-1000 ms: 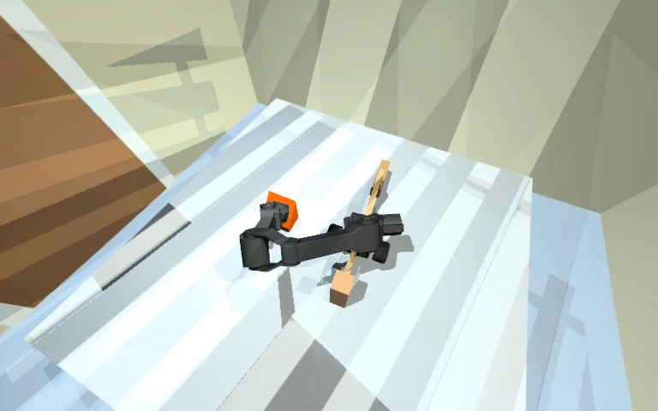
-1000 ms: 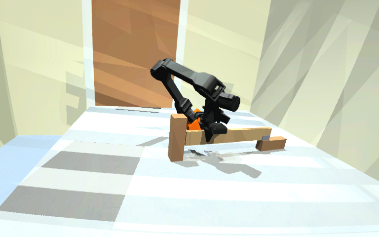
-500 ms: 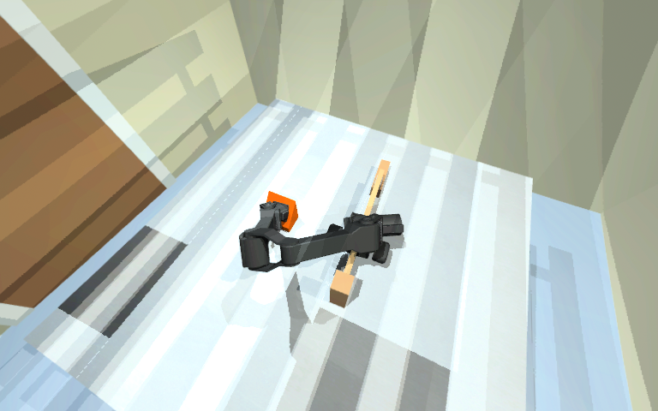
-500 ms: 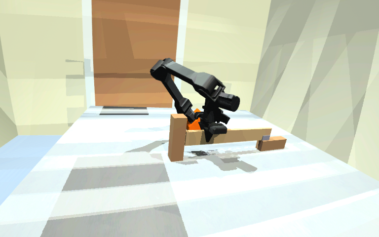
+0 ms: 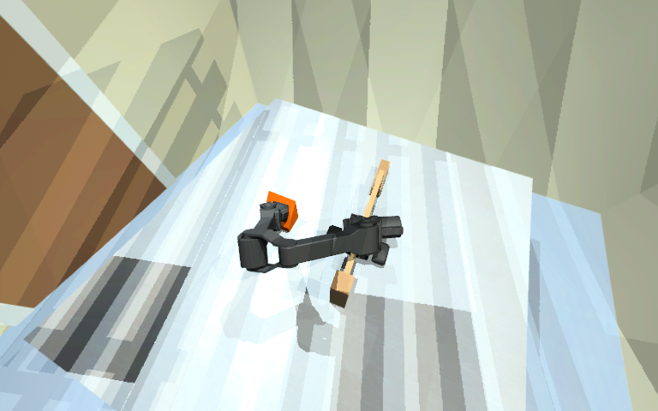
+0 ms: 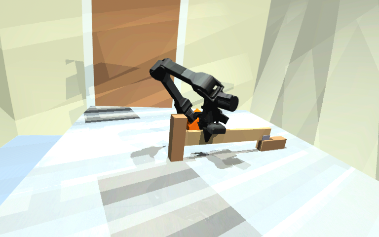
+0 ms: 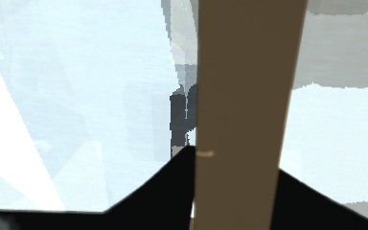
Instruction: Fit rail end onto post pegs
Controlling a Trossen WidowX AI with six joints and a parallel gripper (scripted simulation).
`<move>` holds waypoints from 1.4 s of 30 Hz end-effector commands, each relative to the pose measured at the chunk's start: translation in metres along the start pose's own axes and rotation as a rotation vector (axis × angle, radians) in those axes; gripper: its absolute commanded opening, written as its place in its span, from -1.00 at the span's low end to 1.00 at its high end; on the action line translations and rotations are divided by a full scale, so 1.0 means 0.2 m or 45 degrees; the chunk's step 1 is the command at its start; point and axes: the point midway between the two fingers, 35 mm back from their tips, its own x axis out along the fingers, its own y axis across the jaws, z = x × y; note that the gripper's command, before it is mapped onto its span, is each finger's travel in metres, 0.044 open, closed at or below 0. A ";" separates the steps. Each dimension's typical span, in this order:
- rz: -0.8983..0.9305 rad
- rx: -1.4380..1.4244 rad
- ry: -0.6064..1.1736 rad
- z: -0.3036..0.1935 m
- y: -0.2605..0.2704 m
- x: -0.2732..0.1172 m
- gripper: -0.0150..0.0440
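Observation:
The long wooden rail (image 5: 370, 205) (image 6: 240, 136) (image 7: 244, 96) is held up clear of the table and looks about level. Its far end is at the grey bracket (image 6: 265, 137) on the low footboard block (image 5: 385, 164) (image 6: 274, 143). Its near end meets the upright post (image 5: 342, 281) (image 6: 176, 138) with no gap that I can see in the exterior view. The pegs and holes are hidden, so I cannot tell how deep the pegs sit. My gripper (image 6: 208, 134) (image 7: 236, 160) is shut on the rail, nearer the post than the block, with one finger on each side.
The orange arm base (image 5: 290, 208) (image 6: 193, 125) stands on the table, to the left of the rail in the top view. My arm reaches from it over the rail and covers part of it there. Shadows lie across the table.

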 end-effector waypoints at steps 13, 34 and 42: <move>-0.010 -0.006 0.000 -0.03 0.00 -0.01 -0.49; -0.002 0.000 -0.002 -0.01 0.00 -0.01 1.00; -0.010 -0.006 -0.003 0.13 0.00 -0.15 1.00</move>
